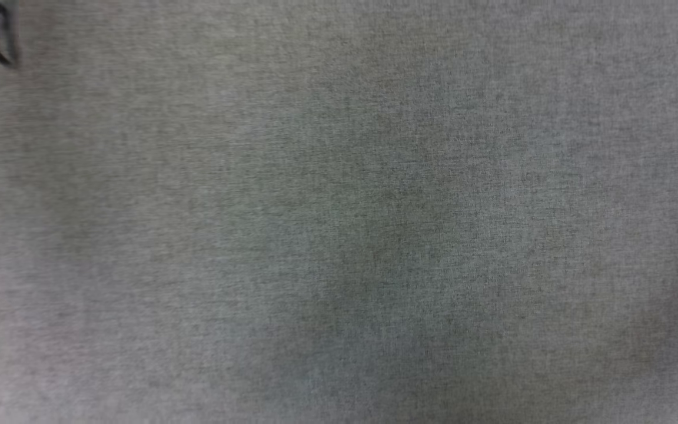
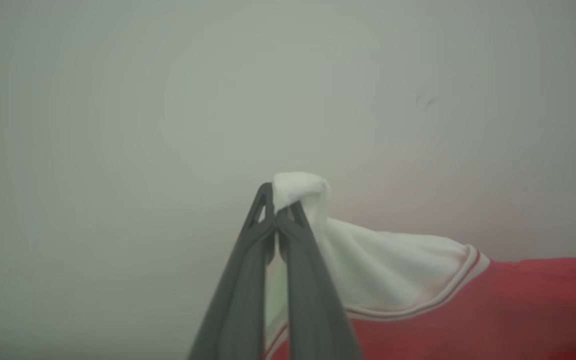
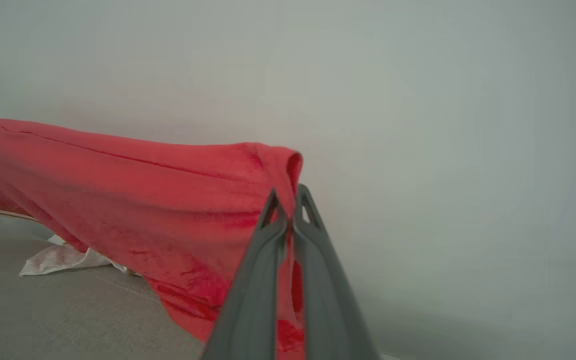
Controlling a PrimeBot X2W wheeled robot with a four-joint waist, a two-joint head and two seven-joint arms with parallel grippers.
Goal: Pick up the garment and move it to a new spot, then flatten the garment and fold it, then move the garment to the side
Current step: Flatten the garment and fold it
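Garment (image 3: 143, 200) hangs between left tool (image 2: 277, 210), clamped on its white sleeve, and right tool (image 3: 288, 205), clamped on its red edge, tail touching grey surface (image 3: 68, 310); best carry level, taut, lay down evenly.

Grey heathered cloth surface (image 1: 339, 212), shown close up. The garment (image 3: 133, 200) is seen resting on it by a crumpled white edge (image 3: 60, 259).

The thin red jersey garment (image 3: 158, 195) hangs between the left gripper (image 2: 279, 200) and the right gripper (image 3: 288, 192), with its lower end on the grey cloth surface (image 3: 68, 310).
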